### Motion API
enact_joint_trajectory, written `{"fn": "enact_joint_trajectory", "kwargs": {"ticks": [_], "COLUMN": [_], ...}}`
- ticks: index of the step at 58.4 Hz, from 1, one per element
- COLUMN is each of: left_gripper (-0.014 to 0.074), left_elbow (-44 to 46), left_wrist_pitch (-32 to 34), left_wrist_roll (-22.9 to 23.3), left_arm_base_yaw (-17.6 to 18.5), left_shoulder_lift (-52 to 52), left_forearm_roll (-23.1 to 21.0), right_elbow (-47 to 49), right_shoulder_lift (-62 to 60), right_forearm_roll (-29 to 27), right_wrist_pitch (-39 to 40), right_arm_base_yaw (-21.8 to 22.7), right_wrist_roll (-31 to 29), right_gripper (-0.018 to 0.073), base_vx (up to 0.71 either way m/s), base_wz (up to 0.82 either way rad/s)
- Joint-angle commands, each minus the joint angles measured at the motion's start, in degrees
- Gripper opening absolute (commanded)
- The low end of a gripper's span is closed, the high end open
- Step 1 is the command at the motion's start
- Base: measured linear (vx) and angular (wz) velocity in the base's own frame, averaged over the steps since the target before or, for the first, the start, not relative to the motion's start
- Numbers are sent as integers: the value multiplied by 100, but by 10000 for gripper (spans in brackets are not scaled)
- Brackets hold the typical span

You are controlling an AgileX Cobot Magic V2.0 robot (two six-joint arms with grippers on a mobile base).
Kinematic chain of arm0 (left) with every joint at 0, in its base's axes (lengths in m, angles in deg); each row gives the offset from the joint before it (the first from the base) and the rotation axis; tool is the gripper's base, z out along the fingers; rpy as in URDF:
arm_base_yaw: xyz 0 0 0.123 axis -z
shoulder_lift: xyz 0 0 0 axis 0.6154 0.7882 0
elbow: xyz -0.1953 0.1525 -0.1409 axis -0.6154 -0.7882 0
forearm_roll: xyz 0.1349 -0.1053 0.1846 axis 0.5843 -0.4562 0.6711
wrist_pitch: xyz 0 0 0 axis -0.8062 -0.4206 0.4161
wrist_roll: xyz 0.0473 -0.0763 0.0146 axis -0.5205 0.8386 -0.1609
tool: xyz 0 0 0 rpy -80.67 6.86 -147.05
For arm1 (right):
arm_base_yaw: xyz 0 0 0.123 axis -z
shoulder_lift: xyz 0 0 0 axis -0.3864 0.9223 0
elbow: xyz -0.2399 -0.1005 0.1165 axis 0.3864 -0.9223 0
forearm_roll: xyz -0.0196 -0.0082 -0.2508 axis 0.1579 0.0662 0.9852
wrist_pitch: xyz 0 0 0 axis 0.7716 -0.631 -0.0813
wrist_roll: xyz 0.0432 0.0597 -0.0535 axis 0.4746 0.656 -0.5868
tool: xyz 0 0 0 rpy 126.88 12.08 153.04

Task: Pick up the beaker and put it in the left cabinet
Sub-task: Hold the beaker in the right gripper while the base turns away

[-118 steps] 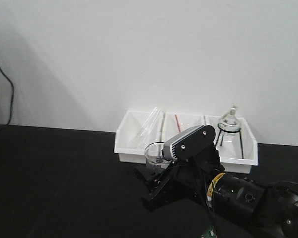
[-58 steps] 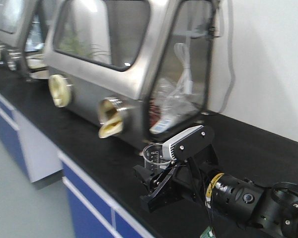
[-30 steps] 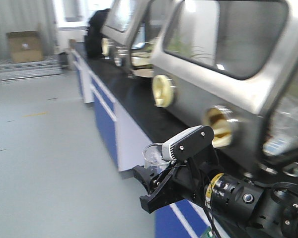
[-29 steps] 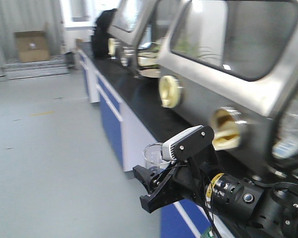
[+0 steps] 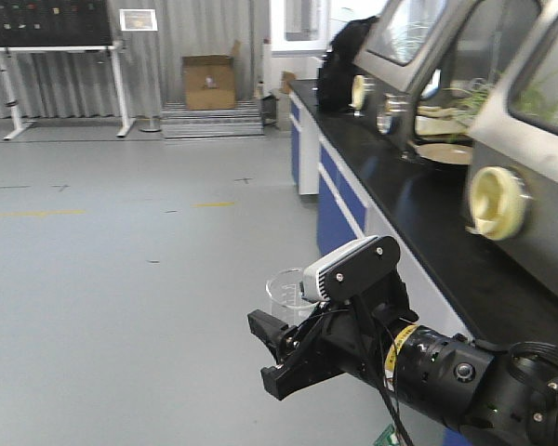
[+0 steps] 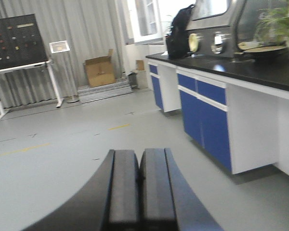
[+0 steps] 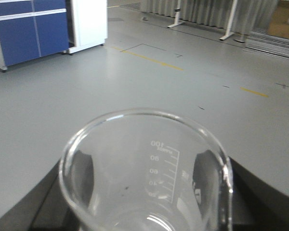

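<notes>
Open lab room with a smooth grey floor (image 5: 121, 279), faintly marked with yellow lines. Along the right side, a black countertop (image 5: 405, 200) over blue-fronted base units (image 5: 339, 200), with steel glove boxes (image 5: 539, 139) on top, fitted with pale round ports. At the far wall, a grey curtain (image 5: 195, 28), a cardboard box (image 5: 209, 82) and a dark pegboard (image 5: 46, 20) on a white stand.

Front view only: the right gripper (image 5: 272, 355) under its grey wrist camera (image 5: 352, 267), with the beaker (image 5: 286, 293) upright between the black fingers (image 5: 265, 330), held in the air over the floor and apart from the countertop.

Right wrist view only: printed graduations topped by "100" on the glass, and dark pads (image 7: 83, 175) against both sides of the wall, clamped on the beaker.

Left wrist view only: left gripper (image 6: 140, 178), fingers pressed together with nothing between them.

Beaker base cut off at the lower edge of the right wrist view. Lower graduation figures mirrored but readable. Glove box contents dim behind the glass.
</notes>
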Motion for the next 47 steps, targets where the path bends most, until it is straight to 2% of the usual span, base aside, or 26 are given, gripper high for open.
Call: {"fn": "enact_joint_trajectory", "kwargs": {"ticks": [1,21,47], "left_gripper": [1,1,1], "left_elbow": [-90,-90,-90], "left_wrist_pitch": [428,428,428], "left_wrist_roll": [15,15,15], "left_arm_base_yaw": [3,3,3], "left_shoulder_lift": [-106,-106,-106], "left_forearm_roll": [-18,-18,-18], "right_elbow": [166,166,166], "right_shoulder_lift": [-234,-234,-234], "right_forearm_roll": [-48,-48,-48], "right_wrist_pitch": [422,422,428], "right_arm_base_yaw": [0,0,0], "right_wrist_roll": [3,3,3], "right_gripper": [-9,-9,-9], "base_vx": [30,38,50], "base_wz": [35,21,7]}}
